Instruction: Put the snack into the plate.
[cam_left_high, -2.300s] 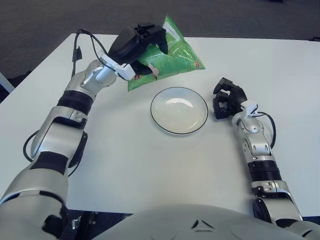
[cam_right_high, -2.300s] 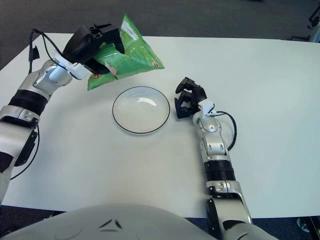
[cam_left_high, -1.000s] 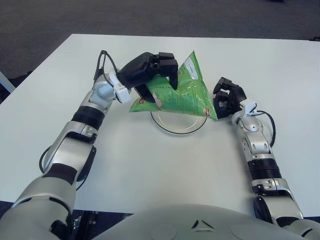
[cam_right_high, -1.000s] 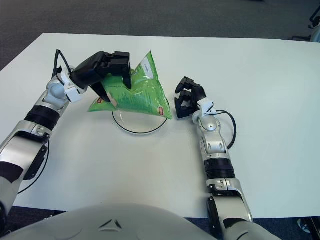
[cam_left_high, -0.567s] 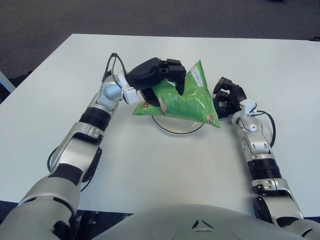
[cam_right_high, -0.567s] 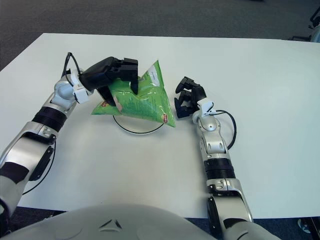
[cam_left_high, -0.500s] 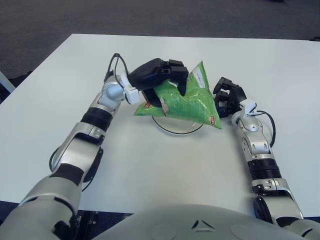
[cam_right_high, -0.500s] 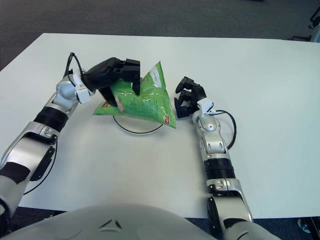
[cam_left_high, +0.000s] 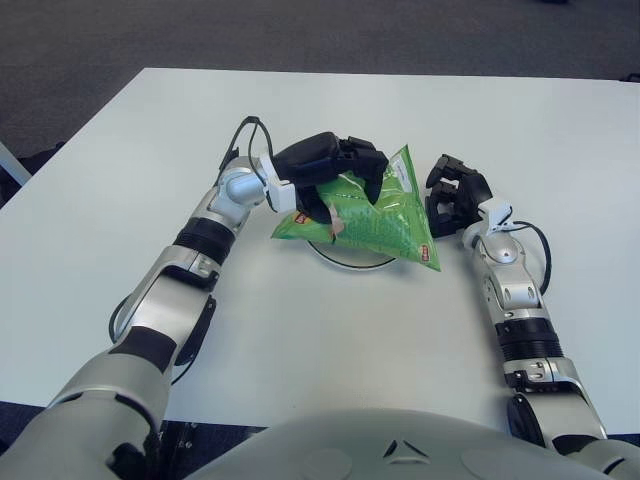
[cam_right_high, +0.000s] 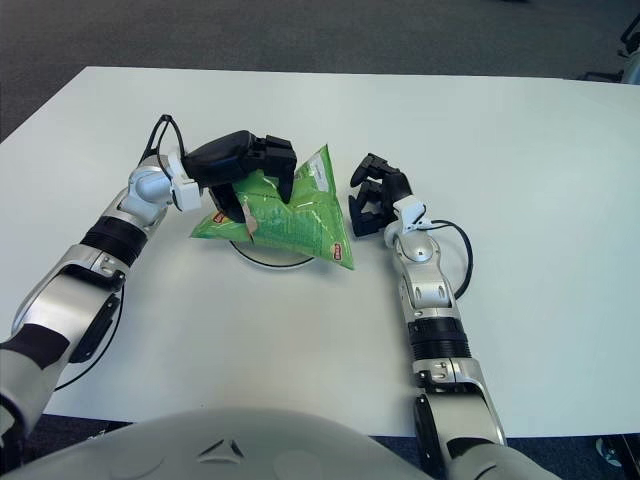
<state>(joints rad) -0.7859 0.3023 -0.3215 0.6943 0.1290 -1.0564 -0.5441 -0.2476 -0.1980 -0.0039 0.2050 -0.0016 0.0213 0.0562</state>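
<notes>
Green foil snack bag (cam_left_high: 372, 215) lowered onto round white plate (cam_left_high: 352, 262) mid-table, left hand (cam_left_high: 325, 165) clamped around it; release due. Right hand (cam_left_high: 456, 195) curled, empty, beside plate's right.

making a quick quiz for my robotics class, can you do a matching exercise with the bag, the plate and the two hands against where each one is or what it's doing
Column A
1. snack bag
2. plate
3. left hand
4. right hand

Column B
a. curled, holding nothing, right of the plate
b. mostly hidden, only its near rim showing
c. green, held over the plate
d. gripping the bag from above

Pairs: 1-c, 2-b, 3-d, 4-a
</notes>
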